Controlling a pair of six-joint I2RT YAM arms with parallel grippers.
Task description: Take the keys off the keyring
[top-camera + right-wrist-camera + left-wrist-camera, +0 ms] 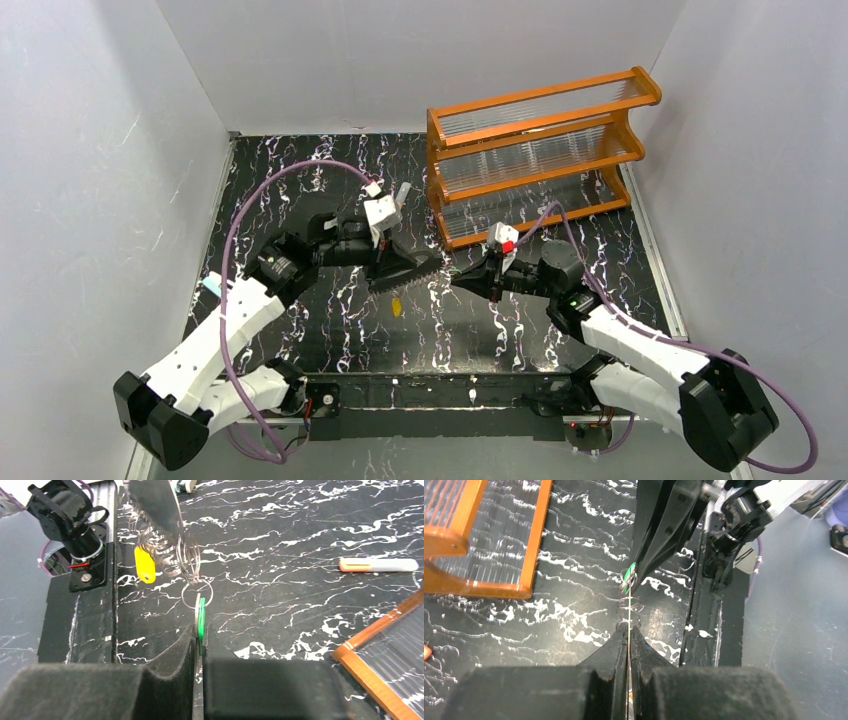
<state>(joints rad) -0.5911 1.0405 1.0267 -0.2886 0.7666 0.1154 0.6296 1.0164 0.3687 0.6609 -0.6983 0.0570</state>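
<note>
Found right gripper point(201, 632) clamped on green key point(201, 615), keyring point(189, 560) beyond it held aloft in closed left gripper point(629, 630), yellow key point(144, 565) dangling; judged green head liable to slip free if pulled skew against the coils.

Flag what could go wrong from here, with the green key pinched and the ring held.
1. The right gripper pinches the green key, which is threaded on the small ring; a straight pull may slip the key from the grip rather than unthread it.
2. The left gripper holds the keyring edge-on, so a tug could twist it loose.
3. The yellow key dangles free and could swing and snag.
</note>
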